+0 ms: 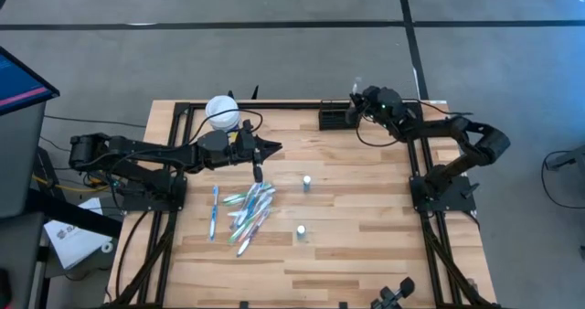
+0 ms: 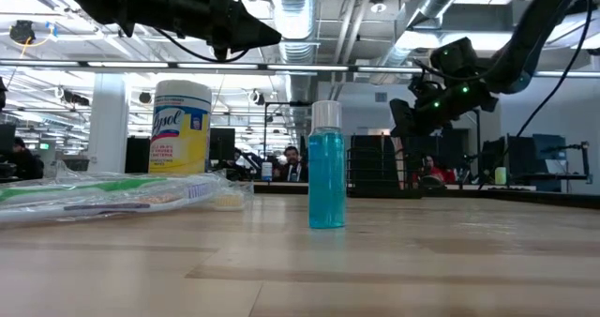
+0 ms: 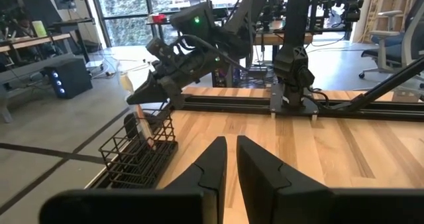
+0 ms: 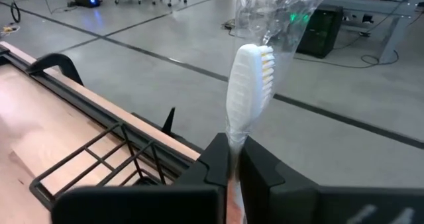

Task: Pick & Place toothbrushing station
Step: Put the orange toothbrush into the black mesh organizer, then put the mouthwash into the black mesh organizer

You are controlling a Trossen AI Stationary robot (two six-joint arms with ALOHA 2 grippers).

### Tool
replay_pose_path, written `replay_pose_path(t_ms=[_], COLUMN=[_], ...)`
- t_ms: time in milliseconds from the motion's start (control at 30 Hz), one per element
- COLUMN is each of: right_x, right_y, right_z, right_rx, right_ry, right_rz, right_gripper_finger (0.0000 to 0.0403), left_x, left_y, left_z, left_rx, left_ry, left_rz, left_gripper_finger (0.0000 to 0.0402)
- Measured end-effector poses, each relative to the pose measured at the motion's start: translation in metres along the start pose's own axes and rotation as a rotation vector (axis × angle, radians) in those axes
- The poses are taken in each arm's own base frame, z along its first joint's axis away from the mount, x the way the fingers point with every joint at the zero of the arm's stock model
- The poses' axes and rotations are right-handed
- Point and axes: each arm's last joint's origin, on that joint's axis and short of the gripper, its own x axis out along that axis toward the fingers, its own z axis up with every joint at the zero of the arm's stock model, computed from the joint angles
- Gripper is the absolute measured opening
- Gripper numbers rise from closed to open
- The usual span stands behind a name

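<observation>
I see the light wooden table (image 1: 366, 245) mostly bare at its near right. The small black wire-mesh caddy (image 1: 333, 118) sits at the far edge. My right gripper (image 1: 355, 105) above it clamps a white wrapped toothbrush (image 4: 248, 85). My left gripper (image 1: 274, 148), fingers nearly together, holds nothing above the wrapped toothbrush pile (image 1: 249, 208); two small blue bottles (image 1: 306, 182) stand nearby.

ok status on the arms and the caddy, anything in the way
Right gripper shut on a wrapped toothbrush, over the black wire caddy. Left gripper empty, fingers nearly together, above the toothbrush pile. Nothing blocking the caddy.
</observation>
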Motion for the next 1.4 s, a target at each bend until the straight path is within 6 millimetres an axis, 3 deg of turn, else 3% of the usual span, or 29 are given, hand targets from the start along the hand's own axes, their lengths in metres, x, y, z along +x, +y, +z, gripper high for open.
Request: replay_pose_path(t_ms=[233,867,1167,1400], right_x=[-0.014,-0.034,-0.054,-0.075], right_y=[-0.003,-0.005,-0.002,0.012], right_z=[-0.009,0.013,0.031,0.038], right_rx=[-0.009,-0.029,-0.032,-0.041], right_ry=[0.018,-0.057,-0.117,-0.113], right_rz=[-0.004,-0.013,0.002,0.078], right_gripper_finger=[0.0057,0.0197,0.0198,0.0187], left_x=[0.0,0.0,0.0,0.0], left_y=[0.0,0.0,0.0,0.0], left_z=[0.0,0.0,-0.001,-0.001], left_rx=[0.0,0.0,0.001,0.002], left_ry=[0.0,0.003,0.008,0.011], left_rz=[-0.001,0.003,0.002,0.001], left_gripper_finger=[0.0031,0.0031,0.0031,0.0031])
